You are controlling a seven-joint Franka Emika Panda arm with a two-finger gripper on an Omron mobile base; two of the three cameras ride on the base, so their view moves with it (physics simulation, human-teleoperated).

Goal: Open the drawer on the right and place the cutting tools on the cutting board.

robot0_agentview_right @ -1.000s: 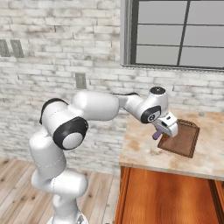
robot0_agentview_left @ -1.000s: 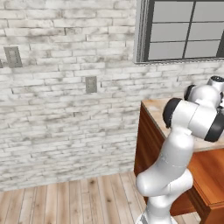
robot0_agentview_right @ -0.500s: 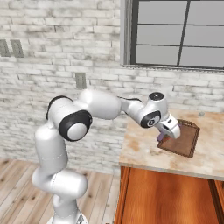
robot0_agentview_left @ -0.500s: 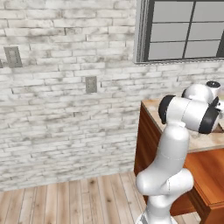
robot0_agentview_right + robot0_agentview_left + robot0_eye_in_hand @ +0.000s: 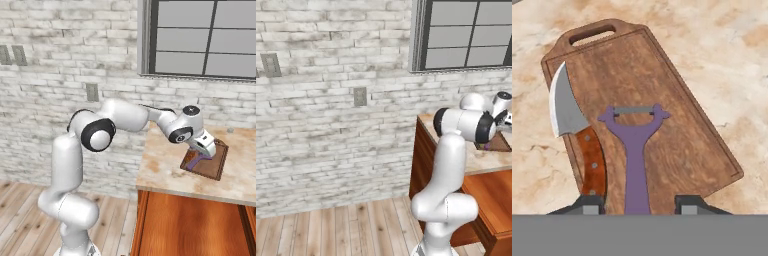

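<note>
The arm has swung lower over the tabletop (image 5: 165, 172) since a second ago, and the tool (image 5: 639, 202) that clasped the purple peeler (image 5: 634, 150) now has its fingers parted on either side of the handle, no longer clamped. The drawer (image 5: 190, 225) below stands pulled out. On the marbled surface lies the cutting board (image 5: 662, 95), its handle end away from the hand camera; the peeler rests along its middle, and a curved knife (image 5: 574, 130) with a red-brown handle lies beside it near the board's left rim. This looks like the release step; next, judging by the scene, the tool should lift straight clear without nudging either utensil.
</note>
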